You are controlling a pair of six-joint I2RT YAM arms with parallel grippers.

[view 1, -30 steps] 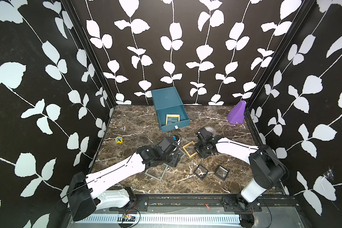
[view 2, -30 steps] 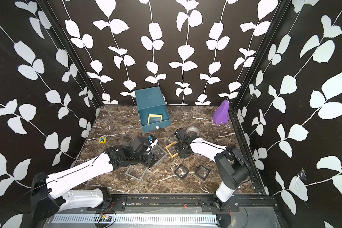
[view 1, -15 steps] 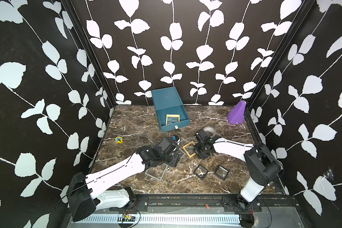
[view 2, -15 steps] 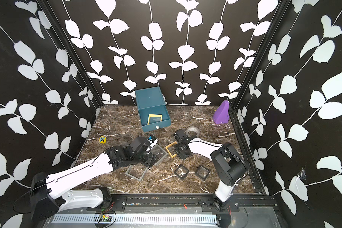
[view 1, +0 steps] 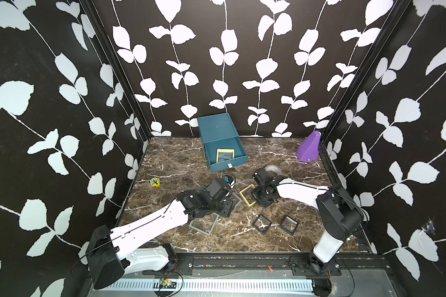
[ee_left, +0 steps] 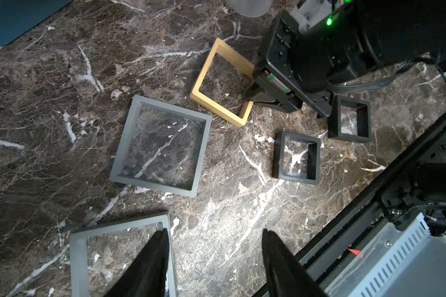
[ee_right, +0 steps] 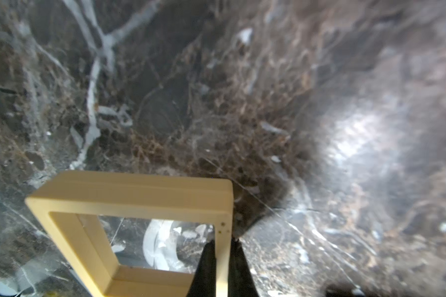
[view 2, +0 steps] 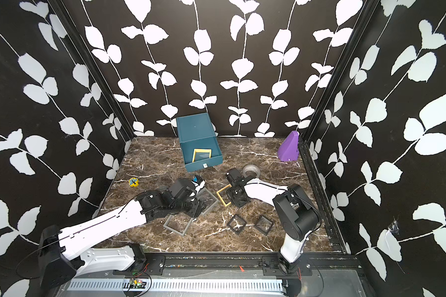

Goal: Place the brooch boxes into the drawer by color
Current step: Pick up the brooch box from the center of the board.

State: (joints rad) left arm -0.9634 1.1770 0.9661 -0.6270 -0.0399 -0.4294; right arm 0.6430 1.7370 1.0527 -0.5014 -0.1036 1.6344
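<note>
The teal drawer [view 1: 227,167] chest stands at the back with its top drawer pulled out; one yellow brooch box [view 1: 225,150] lies inside. My right gripper [ee_right: 223,241] is shut on one side of the other yellow brooch box [ee_right: 139,190], which sits mid-table [view 1: 244,198]. One grey box [ee_left: 124,144] lies beside it, and a second grey box [ee_left: 77,257] lies nearer the front. My left gripper [ee_left: 215,232] hangs open above the marble, one finger over that second grey box's edge. Two black boxes [view 1: 262,224] [view 1: 289,225] lie at the front right.
A purple wedge [view 1: 308,149] stands in the back right corner. A clear tape roll [view 1: 273,168] lies just behind my right wrist. A small yellow and blue object [view 1: 155,182] sits at the left. A black rail [view 1: 242,259] runs along the front edge.
My right gripper's jaws have closed onto the side of the yellow box on the table. The left arm has stayed where it was.
</note>
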